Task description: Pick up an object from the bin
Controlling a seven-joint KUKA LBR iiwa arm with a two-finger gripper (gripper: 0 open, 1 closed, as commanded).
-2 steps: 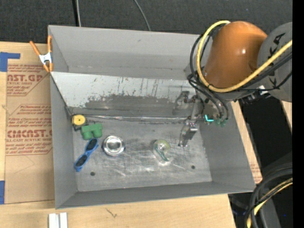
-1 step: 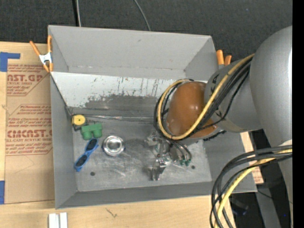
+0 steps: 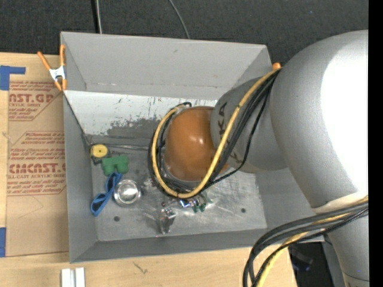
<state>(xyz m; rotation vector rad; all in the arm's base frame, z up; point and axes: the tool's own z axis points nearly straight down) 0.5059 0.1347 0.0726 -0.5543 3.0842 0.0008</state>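
Green block [image 3: 114,164], blue strap [image 3: 102,197] lie near bin wall [image 3: 78,178].

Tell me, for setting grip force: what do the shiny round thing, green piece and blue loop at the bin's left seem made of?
Shiny round thing: probably polished metal or foil, given its bright mirror-like glints. Green piece: likely matt plastic or foam; even colour, no shine. Blue loop: a soft strap, fabric or rubber, since it bends in a curve.

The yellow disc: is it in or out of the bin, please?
In: the yellow disc lies on the bin floor, left side.
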